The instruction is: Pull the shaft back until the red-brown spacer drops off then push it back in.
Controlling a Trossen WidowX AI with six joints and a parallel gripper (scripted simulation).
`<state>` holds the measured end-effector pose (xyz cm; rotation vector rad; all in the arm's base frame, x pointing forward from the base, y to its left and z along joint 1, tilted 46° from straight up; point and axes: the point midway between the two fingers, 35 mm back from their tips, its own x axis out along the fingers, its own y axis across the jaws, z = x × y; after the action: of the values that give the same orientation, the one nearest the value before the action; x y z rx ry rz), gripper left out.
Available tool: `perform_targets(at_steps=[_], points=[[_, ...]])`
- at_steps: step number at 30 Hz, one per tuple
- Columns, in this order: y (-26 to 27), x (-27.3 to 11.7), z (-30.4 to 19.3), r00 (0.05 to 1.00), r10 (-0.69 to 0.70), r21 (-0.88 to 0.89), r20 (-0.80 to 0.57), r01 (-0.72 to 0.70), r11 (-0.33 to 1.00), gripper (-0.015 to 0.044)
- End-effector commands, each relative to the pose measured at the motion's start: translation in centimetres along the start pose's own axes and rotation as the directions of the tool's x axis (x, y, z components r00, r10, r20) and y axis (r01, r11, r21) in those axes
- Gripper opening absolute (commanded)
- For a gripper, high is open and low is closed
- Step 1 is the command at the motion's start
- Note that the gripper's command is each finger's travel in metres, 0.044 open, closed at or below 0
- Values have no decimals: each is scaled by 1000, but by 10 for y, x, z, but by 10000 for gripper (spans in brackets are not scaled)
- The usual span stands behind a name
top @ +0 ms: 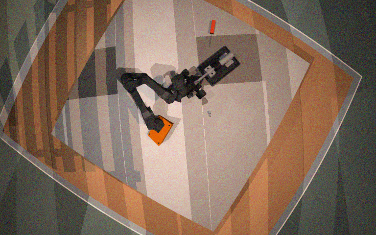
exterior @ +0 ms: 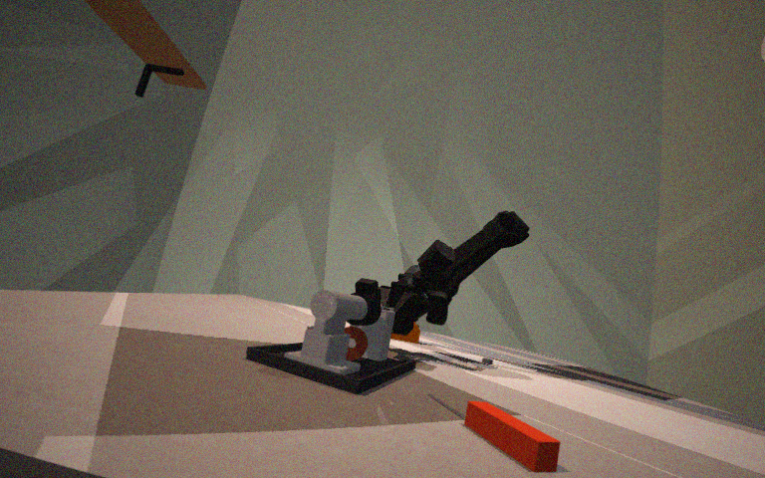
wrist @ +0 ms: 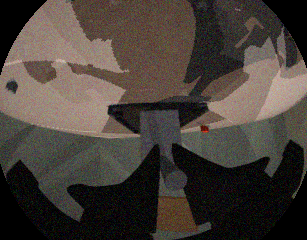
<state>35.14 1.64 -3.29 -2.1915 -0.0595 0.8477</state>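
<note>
The pale housing block (top: 226, 58) (exterior: 324, 342) stands at the far end of the black tray (top: 235, 68) (exterior: 307, 369). The red-brown spacer (exterior: 363, 345) is low beside it, below shaft height, on edge; whether it leans on something is hidden. Dark spacers (top: 220, 65) (exterior: 367, 301) are at shaft height between the housing and the pale upright support (top: 209, 70) (exterior: 382, 336) (wrist: 160, 125); their number is unclear. My gripper (top: 195, 83) (wrist: 165, 147) is shut on the grey shaft (top: 203, 77) (wrist: 176, 180), outside the support. The shaft's far tip is hidden.
A red-handled tool (top: 212, 26) (exterior: 511, 436) (wrist: 204, 129) lies beyond the tray, its thin blade toward it. Small grey parts (top: 209, 113) lie on the near side of the tray. The arm's orange base plate (top: 159, 137) (exterior: 411, 336) is behind the arm.
</note>
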Motion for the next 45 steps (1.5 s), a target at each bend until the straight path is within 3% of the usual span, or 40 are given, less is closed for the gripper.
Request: perform_targets(at_steps=[1, 45], points=[[0, 2, -5, 1000, 4, 1, -12, -4, 1000, 0], [0, 17, -14, 1000, 3, 0, -13, -3, 1000, 0]])
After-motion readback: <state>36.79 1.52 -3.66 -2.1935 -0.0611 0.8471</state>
